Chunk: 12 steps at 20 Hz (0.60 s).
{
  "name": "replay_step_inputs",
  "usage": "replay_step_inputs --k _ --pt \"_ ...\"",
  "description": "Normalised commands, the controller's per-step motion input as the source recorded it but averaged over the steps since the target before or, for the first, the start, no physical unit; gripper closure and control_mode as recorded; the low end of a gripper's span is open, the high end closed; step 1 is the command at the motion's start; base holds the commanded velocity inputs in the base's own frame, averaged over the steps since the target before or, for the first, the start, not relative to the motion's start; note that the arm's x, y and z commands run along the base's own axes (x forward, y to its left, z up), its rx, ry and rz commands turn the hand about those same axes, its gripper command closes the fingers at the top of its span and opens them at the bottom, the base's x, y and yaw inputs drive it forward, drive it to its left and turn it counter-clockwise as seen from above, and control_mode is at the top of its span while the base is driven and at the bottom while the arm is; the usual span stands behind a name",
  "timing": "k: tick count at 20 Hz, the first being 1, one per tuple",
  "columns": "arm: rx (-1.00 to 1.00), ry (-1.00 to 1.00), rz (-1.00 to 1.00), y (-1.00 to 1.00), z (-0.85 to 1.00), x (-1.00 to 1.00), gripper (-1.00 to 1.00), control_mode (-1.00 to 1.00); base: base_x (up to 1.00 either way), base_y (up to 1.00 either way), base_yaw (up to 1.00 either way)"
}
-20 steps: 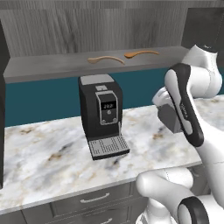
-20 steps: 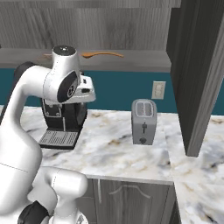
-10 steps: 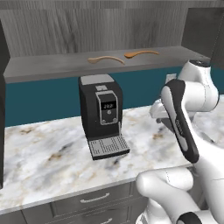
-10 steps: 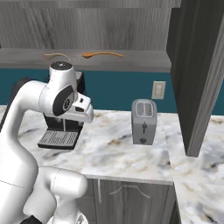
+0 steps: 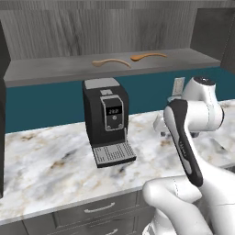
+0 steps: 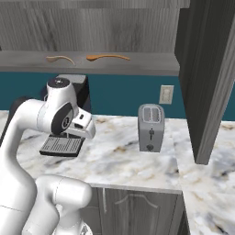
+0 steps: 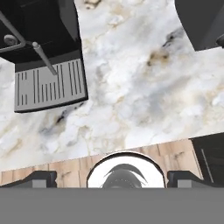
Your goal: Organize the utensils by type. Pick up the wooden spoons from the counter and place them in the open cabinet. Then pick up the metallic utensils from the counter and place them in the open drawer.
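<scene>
Gripper (image 7: 112, 177) spread to full width and empty, its two dark fingertips (image 7: 41, 178) far apart at the bottom of the hand view, hanging over the white-grey marble counter with brownish veining (image 7: 144, 87) and looking straight down at bare stone.

Two light tan to orange-brown wooden spoons lying on the flat grey shelf of the grey wood-grain open cabinet (image 5: 55, 69), well above and behind the hand: paler tan spoon (image 5: 110, 62) to the left, orange-brown spoon (image 5: 148, 56) to the right, near each other but apart. Same pair seen from the right base view, tan spoon (image 6: 60, 58) and orange-brown spoon (image 6: 108, 57).

Between hand and shelf, a tall black coffee machine with a small display (image 5: 105, 114) on the counter directly under the tan spoon, its ribbed grey drip tray (image 7: 48, 85) just beside the hand's position. A silver two-slot toaster (image 6: 151, 127) further right, near a white wall outlet (image 6: 166, 94) on the teal backsplash. Dark grey cabinet side panel (image 6: 206, 78) at far right.

Both spoons flat, long axes roughly along the shelf's length, left to right; handles slightly curved. Which end carries the bowl too small to tell surely.
</scene>
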Motion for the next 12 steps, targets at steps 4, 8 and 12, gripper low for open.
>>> replay_step_inputs --k 4,8,12 --pt "0.0 0.04 0.0 0.0 -0.03 -0.08 -1.0 1.0 -0.09 0.0 0.0" --pt "0.0 0.0 0.0 0.0 0.0 0.0 -1.0 1.0 -0.58 0.01 0.0" --pt "0.0 0.0 0.0 0.0 0.0 0.0 -1.0 1.0 -0.65 0.06 0.06"
